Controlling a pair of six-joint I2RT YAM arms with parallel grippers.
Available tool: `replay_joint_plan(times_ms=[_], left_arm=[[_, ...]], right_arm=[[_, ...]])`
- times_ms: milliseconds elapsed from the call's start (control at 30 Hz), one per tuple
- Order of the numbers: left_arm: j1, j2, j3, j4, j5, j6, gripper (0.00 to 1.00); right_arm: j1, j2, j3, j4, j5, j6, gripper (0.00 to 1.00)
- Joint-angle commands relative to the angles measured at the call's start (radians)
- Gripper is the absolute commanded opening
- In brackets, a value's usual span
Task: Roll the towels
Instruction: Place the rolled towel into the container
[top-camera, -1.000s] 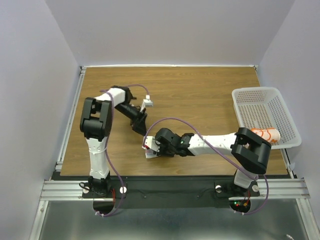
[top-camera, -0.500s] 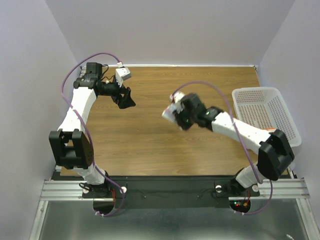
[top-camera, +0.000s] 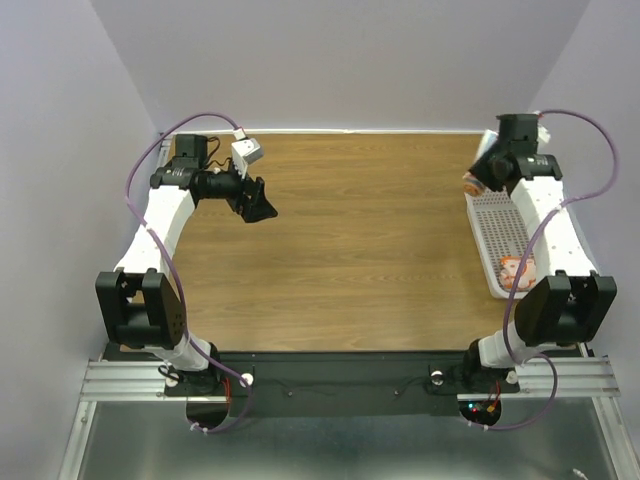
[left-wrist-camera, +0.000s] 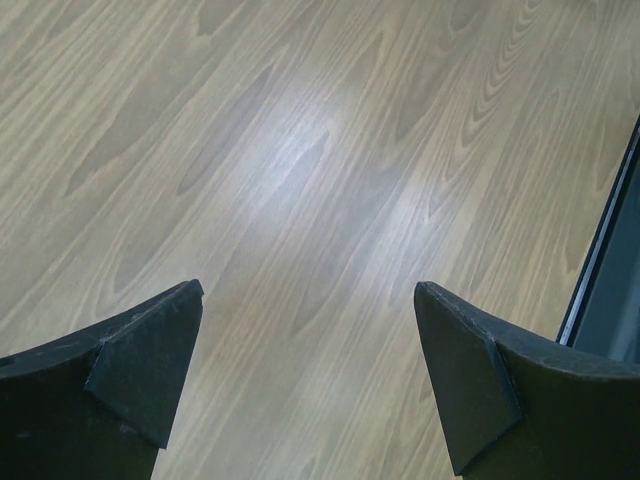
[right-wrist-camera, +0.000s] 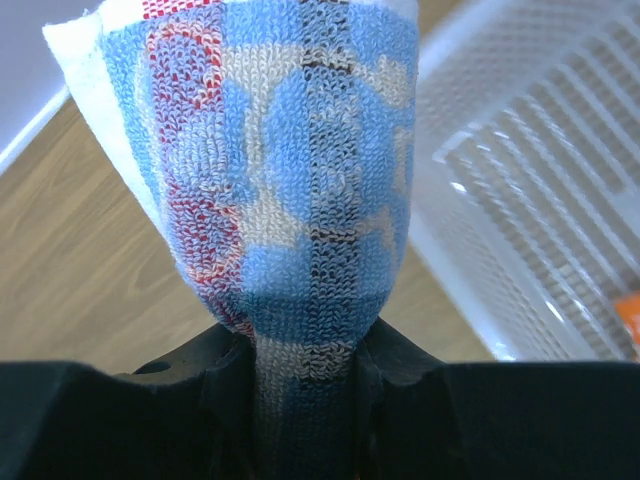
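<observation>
In the right wrist view one towel (right-wrist-camera: 290, 180), rolled up and printed in blue and red, is pinched between the jaws of my right gripper (right-wrist-camera: 305, 345), which is shut on it. From above, that gripper (top-camera: 482, 178) hangs with the roll (top-camera: 471, 184) at the far left corner of the basket. A second rolled towel (top-camera: 516, 270), white with orange, lies inside the basket; its orange edge (right-wrist-camera: 630, 312) shows at the wrist view's right side. My left gripper (top-camera: 256, 204) hovers over the back left of the table, open and empty (left-wrist-camera: 310, 300).
The white perforated basket (top-camera: 497, 232) stands along the table's right edge, partly under my right arm; its mesh wall (right-wrist-camera: 540, 170) fills the right of the wrist view. Bare wood (left-wrist-camera: 300, 150) lies beneath the left gripper, with a dark rail (left-wrist-camera: 600, 270) beside it.
My right arm has swung from the table's middle to the far right with the rolled towel in its jaws. The left arm drew back to the far left and stayed open.
</observation>
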Motion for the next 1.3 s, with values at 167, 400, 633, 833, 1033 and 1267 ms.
replay_joint_plan(times_ms=[167,400,633,833,1033,1267], left_arm=[[-0.005,-0.066,-0.039,-0.018,0.028,0.022,0.99],[-0.005,-0.052,-0.068,-0.016,0.034,0.025,0.99],[-0.005,-0.034,-0.073,-0.016,0.041,0.029,0.99],[-0.005,-0.029,-0.082,-0.021,0.05,0.033,0.99],[-0.005,-0.039,-0.099,-0.022,0.047,0.043,0.99],[-0.005,-0.02,-0.087,-0.03,0.038,0.051,0.99]], right_arm=[[-0.271,0.074,-0.124,-0.159,0.146,0.37,0.01],[-0.331,0.122,-0.201,-0.158,0.195,0.422,0.01],[-0.374,0.176,-0.205,-0.158,0.247,0.459,0.01],[-0.407,0.246,-0.213,-0.158,0.258,0.49,0.01],[-0.43,0.306,-0.175,-0.158,0.249,0.464,0.09],[-0.437,0.317,-0.207,-0.138,0.263,0.454,0.45]])
